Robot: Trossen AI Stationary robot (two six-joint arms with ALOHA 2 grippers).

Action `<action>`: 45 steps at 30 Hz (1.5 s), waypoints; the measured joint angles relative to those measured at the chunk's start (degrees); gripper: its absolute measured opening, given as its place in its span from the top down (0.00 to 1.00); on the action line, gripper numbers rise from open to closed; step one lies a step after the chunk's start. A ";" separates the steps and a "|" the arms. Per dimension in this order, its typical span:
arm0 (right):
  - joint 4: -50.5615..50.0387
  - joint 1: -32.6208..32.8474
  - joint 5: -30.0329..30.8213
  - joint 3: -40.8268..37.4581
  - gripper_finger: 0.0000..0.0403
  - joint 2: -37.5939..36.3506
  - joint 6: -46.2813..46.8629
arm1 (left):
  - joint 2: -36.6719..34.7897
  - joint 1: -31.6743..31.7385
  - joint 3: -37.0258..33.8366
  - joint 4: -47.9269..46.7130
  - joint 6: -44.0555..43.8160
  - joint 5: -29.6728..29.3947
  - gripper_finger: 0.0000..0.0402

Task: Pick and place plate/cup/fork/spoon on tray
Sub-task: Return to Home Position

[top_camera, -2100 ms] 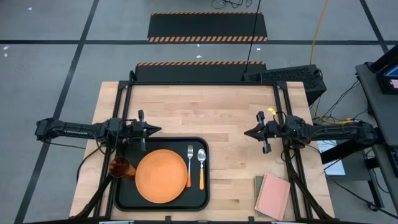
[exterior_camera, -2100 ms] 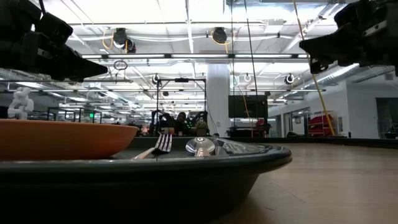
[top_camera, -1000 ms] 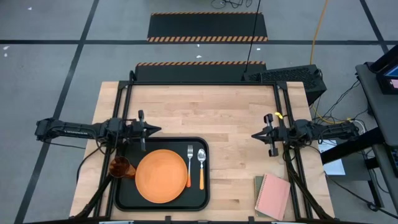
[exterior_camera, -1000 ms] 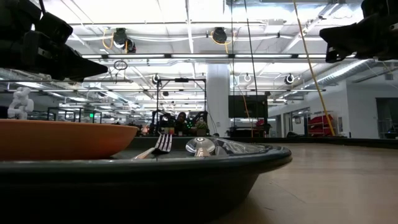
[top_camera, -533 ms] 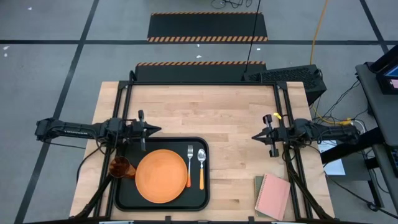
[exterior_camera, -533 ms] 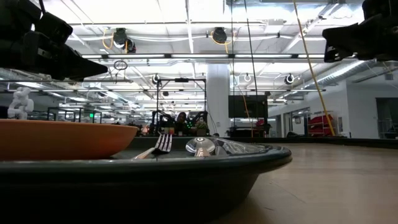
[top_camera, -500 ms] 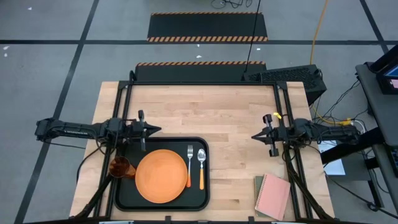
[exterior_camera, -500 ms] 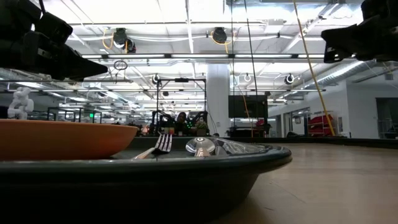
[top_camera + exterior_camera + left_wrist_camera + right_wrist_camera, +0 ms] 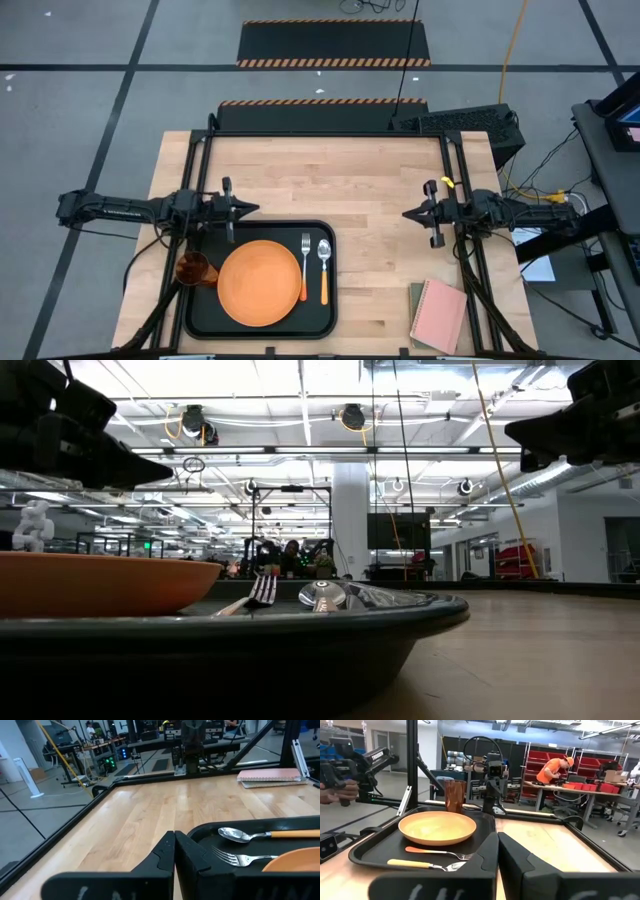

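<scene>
All 4 items are on the tray (image 9: 200,322), which lies by the bench's left corner on the long edge it shares w/ the pink notebook (image 9: 440,313), itself by the right corner. The plate (image 9: 260,283) takes the tray's middle since it's the biggest. The cup (image 9: 193,268) stands upright at the tray's left edge, just beside the plate. The fork (image 9: 304,265) and spoon (image 9: 323,268) lie parallel btwn the plate and the tray's right edge, handles toward the bench's notebook edge.

Nothing left to carry, I judge, so both my tools are parked. My left gripper (image 9: 243,208) hangs just outside the tray's far edge, fingers pressed together, empty. My right gripper (image 9: 408,215) hangs over bare bench toward the right edge, well apart from the tray, fingers also closed on nothing. That keeps both arms clear of the load.
</scene>
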 joint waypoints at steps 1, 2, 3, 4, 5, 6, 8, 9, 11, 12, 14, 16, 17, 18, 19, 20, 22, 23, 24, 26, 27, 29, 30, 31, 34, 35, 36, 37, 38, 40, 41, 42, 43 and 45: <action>0.08 0.00 0.00 0.00 1.00 -0.02 0.00 | 0.01 -0.02 0.00 -0.21 -0.03 0.00 0.99; 0.16 0.00 0.00 0.00 1.00 -0.02 0.00 | 0.01 0.00 0.00 -0.46 -0.11 0.01 0.99; 0.21 0.00 0.00 0.00 1.00 -0.02 0.00 | -0.01 -0.01 0.00 -0.78 -0.24 0.02 0.99; 0.27 0.00 0.00 0.00 1.00 0.00 0.00 | -0.03 -0.02 0.00 -1.14 -0.48 0.02 0.99; 0.33 0.00 0.00 0.00 1.00 -0.02 0.00 | -0.28 0.00 0.00 -1.33 -0.86 0.02 0.99; 0.33 0.00 0.00 -0.02 1.00 -0.02 0.00 | -0.54 0.00 0.00 -1.27 -1.05 0.04 0.99; 0.32 0.00 0.00 -0.01 1.00 -0.02 0.00 | -1.46 0.00 0.00 -1.27 -1.16 0.49 0.99; 0.33 0.00 0.00 -0.02 1.00 -0.02 0.00 | -2.13 0.00 0.00 -1.24 -0.92 1.05 0.99; 0.33 0.00 -0.02 -0.02 1.00 -0.02 0.00 | -3.90 0.00 0.00 -1.08 0.29 2.54 0.99; 0.33 0.00 -0.02 -0.02 1.00 -0.02 0.00 | -4.81 0.00 0.00 -0.82 1.07 3.04 0.99; 0.33 0.00 -0.02 -0.02 1.00 -0.02 0.00 | -7.07 0.21 0.00 -1.06 2.26 3.39 0.99; 0.33 0.00 -0.02 -0.02 1.00 -0.02 0.00 | -9.32 1.16 0.00 -2.54 2.65 3.39 0.99; 0.33 0.00 -0.02 -0.02 1.00 -0.02 0.00 | -10.44 1.77 0.00 -3.43 2.64 3.61 0.99; 0.33 0.00 -0.02 -0.02 1.00 -0.02 0.00 | -11.58 2.42 0.00 -4.36 2.58 4.15 0.99; 0.33 0.00 -0.02 -0.02 1.00 -0.02 0.00 | -12.65 3.12 0.00 -5.29 2.28 4.68 0.99; 0.33 0.00 -0.02 -0.02 1.00 -0.02 0.00 | -13.66 3.81 0.00 -6.43 2.01 5.29 0.99; 0.33 0.00 -0.02 -0.02 1.00 0.00 0.00 | -15.43 5.06 0.00 -8.71 1.34 6.48 0.99; 0.33 0.00 -0.02 -0.02 1.00 -0.02 0.00 | -16.20 5.63 0.00 -10.03 1.13 7.09 0.99; 0.33 0.00 -0.02 -0.02 1.00 -0.02 0.00 | -16.88 6.15 0.00 -11.41 0.66 7.49 0.99; 0.34 0.00 -0.02 -0.06 1.00 -0.02 0.00 | -17.71 6.91 0.02 -12.46 -0.62 8.17 0.99; 0.35 0.00 -0.02 -0.07 1.00 -0.02 0.00 | -17.74 7.08 0.02 -12.45 -0.95 8.59 0.99; 0.34 0.00 -0.02 -0.07 1.00 -0.02 0.00 | -17.65 7.06 0.02 -12.54 -1.16 9.24 0.99; 0.35 0.00 -0.02 -0.07 1.00 -0.02 0.00 | -17.61 7.02 0.02 -12.54 -1.20 9.35 0.99; 0.35 0.00 -0.02 -0.04 1.00 -0.02 0.00 | -17.49 7.04 0.02 -12.57 -1.25 9.34 0.99; 0.35 0.00 -0.02 -0.05 1.00 -0.01 0.00 | -17.45 7.04 0.02 -12.57 -1.75 9.35 0.99; 0.35 0.00 -0.02 -0.04 1.00 0.00 0.00 | -17.45 7.04 0.02 -12.57 -2.21 9.35 0.99; 0.35 0.00 -0.02 -0.04 1.00 0.00 0.00 | -17.45 7.04 0.02 -12.57 -2.67 9.35 0.99; 0.35 0.00 -0.02 -0.04 1.00 0.00 0.00 | -17.45 7.04 0.02 -12.57 -3.02 9.38 0.99; 0.35 0.00 -0.02 -0.04 1.00 0.00 0.00 | -17.45 7.04 0.02 -12.57 -3.26 9.43 0.99; 0.35 0.00 -0.03 -0.04 1.00 0.00 0.00 | -17.45 7.04 0.02 -12.56 -3.67 9.53 0.99; 0.35 0.00 -0.03 -0.04 1.00 -0.01 0.00 | -17.45 7.04 0.02 -12.54 -4.01 9.57 0.99; 0.35 0.00 -0.02 -0.04 1.00 0.00 0.00 | -17.45 7.08 0.02 -12.53 -4.15 9.78 0.99; 0.35 0.00 -0.03 -0.04 1.00 -0.02 0.00 | -17.45 7.06 0.02 -12.45 -4.10 10.31 0.99; 0.35 0.00 -0.02 -0.04 1.00 0.00 0.00 | -17.45 7.06 0.02 -12.10 -4.15 11.88 0.99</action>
